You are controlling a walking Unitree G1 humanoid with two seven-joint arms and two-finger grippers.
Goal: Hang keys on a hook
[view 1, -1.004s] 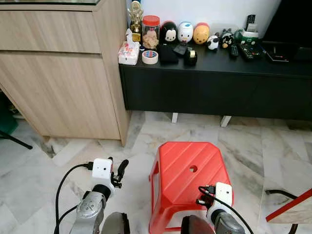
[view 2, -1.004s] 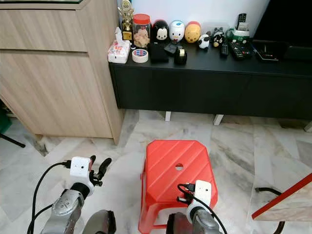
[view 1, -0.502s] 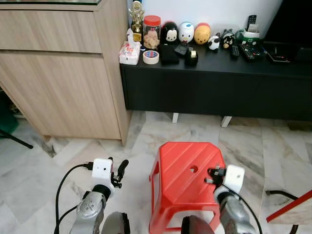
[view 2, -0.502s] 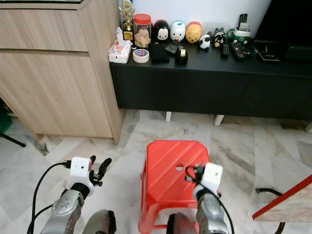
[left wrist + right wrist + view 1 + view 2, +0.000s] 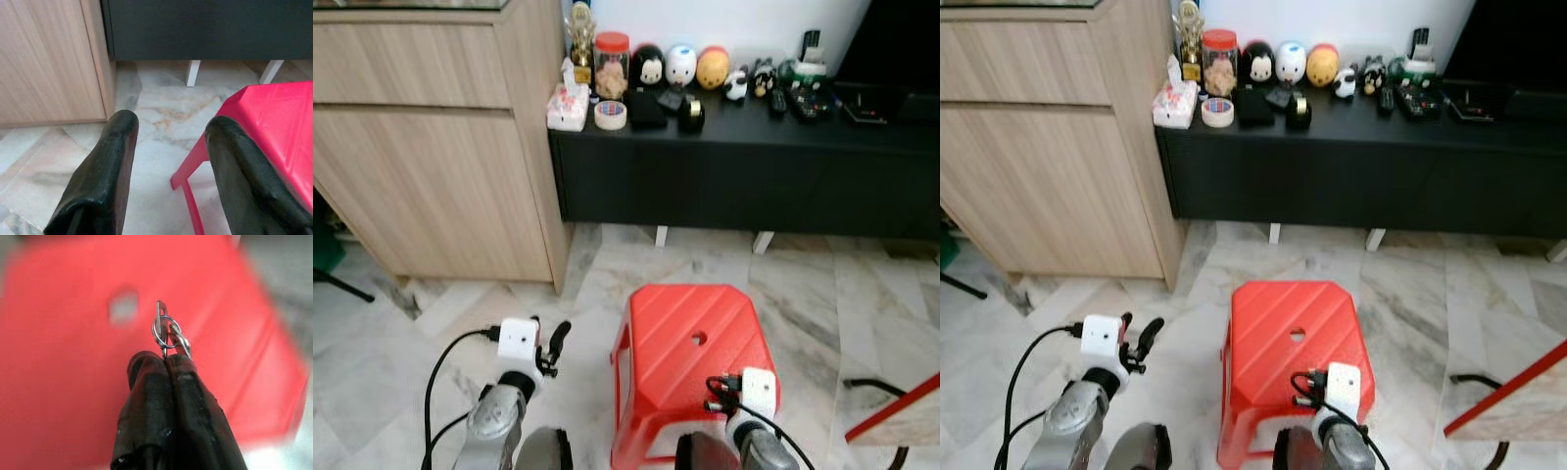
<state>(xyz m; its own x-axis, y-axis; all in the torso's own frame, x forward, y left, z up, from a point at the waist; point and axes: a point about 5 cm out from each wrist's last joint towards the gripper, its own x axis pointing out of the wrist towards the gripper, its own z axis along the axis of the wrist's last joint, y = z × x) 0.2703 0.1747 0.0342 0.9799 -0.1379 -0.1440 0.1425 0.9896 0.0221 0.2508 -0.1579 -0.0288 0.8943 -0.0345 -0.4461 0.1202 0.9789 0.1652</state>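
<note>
A small set of keys on a metal ring [image 5: 167,331] sticks out past the tips of my right gripper [image 5: 164,360], which is shut on it. That gripper hangs low over the red plastic stool [image 5: 690,343]; its white wrist camera [image 5: 758,391] sits above the stool's near right corner. My left gripper [image 5: 166,137] is open and holds nothing. It points at the marble floor left of the stool, and its black fingers [image 5: 554,344] show beside the stool's left edge.
A long black console [image 5: 754,147] stands ahead, carrying a tape roll [image 5: 610,115], a tissue pack [image 5: 566,106], a jar, toy figures and remotes. A wooden cabinet [image 5: 431,147] fills the left. A red-edged board [image 5: 891,416] and a black metal leg are at the lower right.
My right arm rose over the stool half a second ago and has dropped back low. The left arm has not moved. The head camera shifted slightly.
</note>
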